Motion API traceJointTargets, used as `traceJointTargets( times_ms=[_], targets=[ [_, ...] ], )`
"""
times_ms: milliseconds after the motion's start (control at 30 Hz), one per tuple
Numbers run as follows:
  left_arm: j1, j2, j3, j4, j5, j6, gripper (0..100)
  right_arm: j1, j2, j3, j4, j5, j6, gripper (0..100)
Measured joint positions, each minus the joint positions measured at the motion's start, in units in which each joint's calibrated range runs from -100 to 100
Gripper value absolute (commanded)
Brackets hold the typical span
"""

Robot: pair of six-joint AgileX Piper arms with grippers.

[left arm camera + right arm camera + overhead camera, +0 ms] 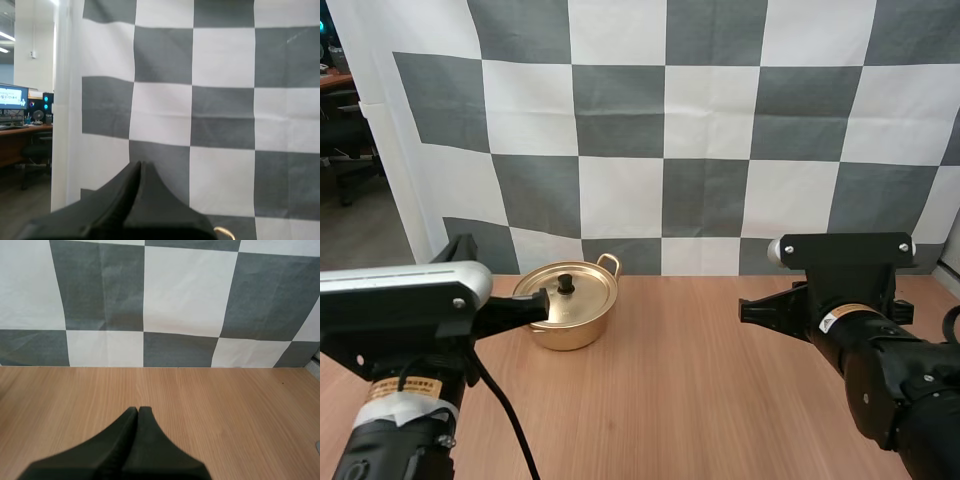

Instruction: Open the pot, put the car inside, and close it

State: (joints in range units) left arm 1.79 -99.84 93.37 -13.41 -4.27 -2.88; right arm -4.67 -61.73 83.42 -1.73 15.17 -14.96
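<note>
A gold pot (pixel 567 305) with its lid on and a black knob (pixel 564 284) stands on the wooden table, left of centre near the back edge. My left gripper (pixel 542 309) is shut on nothing, its tip raised to the left of the pot; in the left wrist view my left gripper (pixel 141 163) is one dark wedge, with a gold pot handle (pixel 224 233) peeking out beside it. My right gripper (pixel 744 312) hovers above the table right of centre, well apart from the pot, and in the right wrist view my right gripper (pixel 138 409) is shut over bare wood.
The wooden table (pixel 680 380) stretches between the two arms. Its back edge (pixel 160 367) meets the backdrop.
</note>
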Motion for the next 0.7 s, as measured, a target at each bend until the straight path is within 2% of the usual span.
traceJointTargets(
  times_ms=[133,367,567,700],
  targets=[
    [-0.16,-0.2,6.5,0.0,4.3,0.0,0,0.0,0.0,5.2,0.0,-9.8,0.0,0],
    [-0.25,-0.2,6.6,0.0,19.5,0.0,0,0.0,0.0,8.3,0.7,-10.6,0.0,0],
    [-0.25,-0.2,6.6,3.2,32.5,0.0,0,0.0,-0.8,11.1,1.7,-11.3,0.0,0],
    [-0.25,-0.2,6.6,3.3,34.8,0.0,0,1.2,-5.5,13.3,2.5,-11.4,0.0,0]
  ],
)
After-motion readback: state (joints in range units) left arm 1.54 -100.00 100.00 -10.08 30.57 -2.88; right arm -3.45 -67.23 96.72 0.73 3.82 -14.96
